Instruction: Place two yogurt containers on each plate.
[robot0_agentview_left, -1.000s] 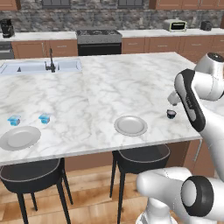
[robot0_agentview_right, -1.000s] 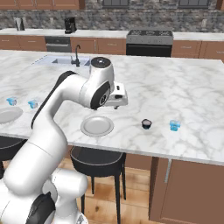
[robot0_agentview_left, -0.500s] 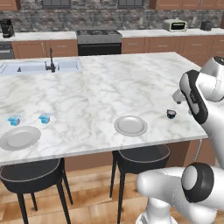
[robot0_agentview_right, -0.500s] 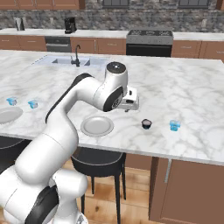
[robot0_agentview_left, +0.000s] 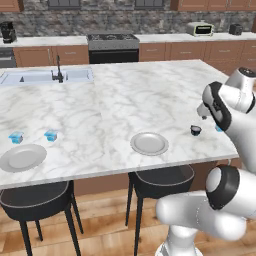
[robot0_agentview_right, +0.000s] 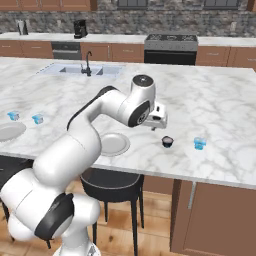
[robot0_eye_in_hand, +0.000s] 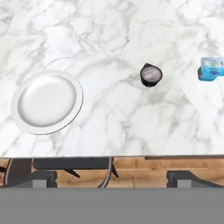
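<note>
Three yogurt containers (robot0_agentview_right: 200, 143) (off plates (robot0_agentview_right: 114, 144)).

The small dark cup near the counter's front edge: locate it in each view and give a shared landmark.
Left base view: small dark cup at right, just left of the arm.
Right base view: small dark cup right of centre, below the hand.
Hand view: small dark cup upper centre-right.
Shared landmark: the nearer grey plate lies to its left in all three.
</note>
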